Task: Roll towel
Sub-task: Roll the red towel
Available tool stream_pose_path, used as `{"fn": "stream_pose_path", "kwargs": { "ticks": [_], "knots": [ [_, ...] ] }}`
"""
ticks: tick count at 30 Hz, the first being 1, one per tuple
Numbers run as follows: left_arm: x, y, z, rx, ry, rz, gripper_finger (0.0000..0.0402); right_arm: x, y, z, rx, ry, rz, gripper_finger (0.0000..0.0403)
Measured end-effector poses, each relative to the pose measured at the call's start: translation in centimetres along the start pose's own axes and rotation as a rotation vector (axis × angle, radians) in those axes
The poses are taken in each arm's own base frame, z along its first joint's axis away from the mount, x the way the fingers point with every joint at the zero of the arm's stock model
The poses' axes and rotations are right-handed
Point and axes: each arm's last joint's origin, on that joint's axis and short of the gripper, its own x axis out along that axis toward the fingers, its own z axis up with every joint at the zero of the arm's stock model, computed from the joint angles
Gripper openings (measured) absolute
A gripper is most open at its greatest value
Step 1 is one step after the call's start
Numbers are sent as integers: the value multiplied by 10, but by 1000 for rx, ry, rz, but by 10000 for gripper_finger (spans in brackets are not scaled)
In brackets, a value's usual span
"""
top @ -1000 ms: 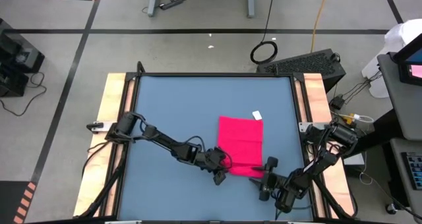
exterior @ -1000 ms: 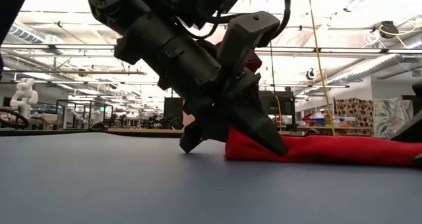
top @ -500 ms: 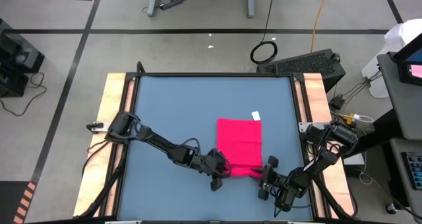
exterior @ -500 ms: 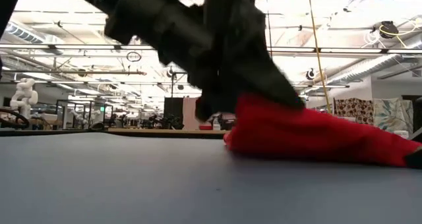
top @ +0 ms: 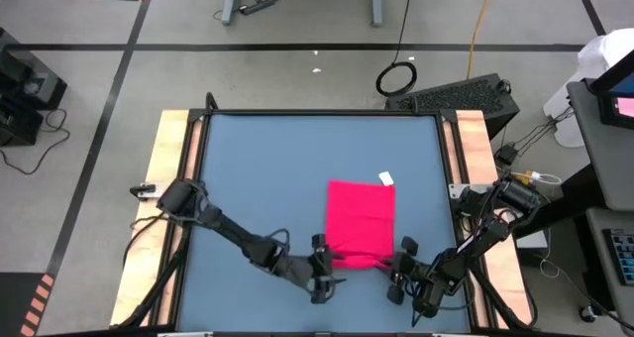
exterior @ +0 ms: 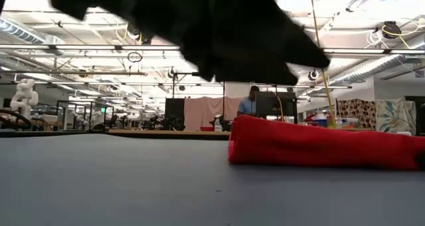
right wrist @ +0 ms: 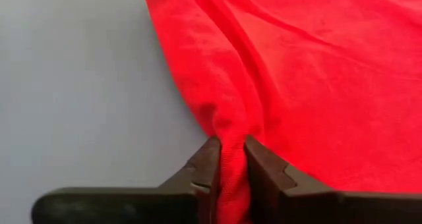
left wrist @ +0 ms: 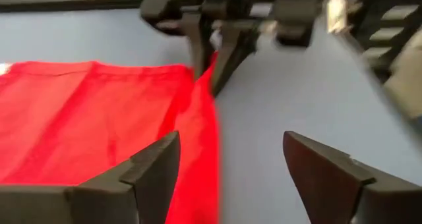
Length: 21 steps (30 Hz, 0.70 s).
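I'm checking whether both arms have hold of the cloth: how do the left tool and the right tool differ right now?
The right tool is shut on the towel, pinching a bunched corner between its fingers; the left tool is open, fingers spread, gripping nothing. The right tool touches the cloth; the left tool sits just off the towel's near edge. Both are, the right low and the left raised, at the towel's near end, facing each other.

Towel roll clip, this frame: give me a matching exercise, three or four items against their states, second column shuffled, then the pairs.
Items:
1. left gripper
2. right gripper
3. towel
4. white tag

States:
A. shut, pinching a fold of red cloth
B. lying on the blue table, near edge bunched
C. open, fingers apart beside the towel's near edge
D. at the towel's far corner

Pairs: 1-C, 2-A, 3-B, 4-D
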Motion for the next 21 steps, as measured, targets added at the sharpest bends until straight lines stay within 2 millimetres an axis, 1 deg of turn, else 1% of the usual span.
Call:
{"fn": "stream_pose_path", "kwargs": {
  "ticks": [2,6,11,14,17,19,21],
  "knots": [
    [2,-5,-9,25,0,49,276,-2,1,3,11,25,17,45],
    [8,-9,-23,39,24,66,276,-3,2,7,15,48,32,45],
    [11,-9,-31,46,41,61,276,-2,2,8,27,46,29,45],
    [15,-7,-35,32,52,48,273,-2,2,8,29,52,31,45],
    [18,-2,-36,18,63,59,252,-2,2,8,29,52,32,45],
    [19,1,-36,1,62,65,226,-2,2,8,29,53,33,45],
    [21,5,-36,-13,72,66,192,-2,2,8,25,59,35,45]
  ]
}}
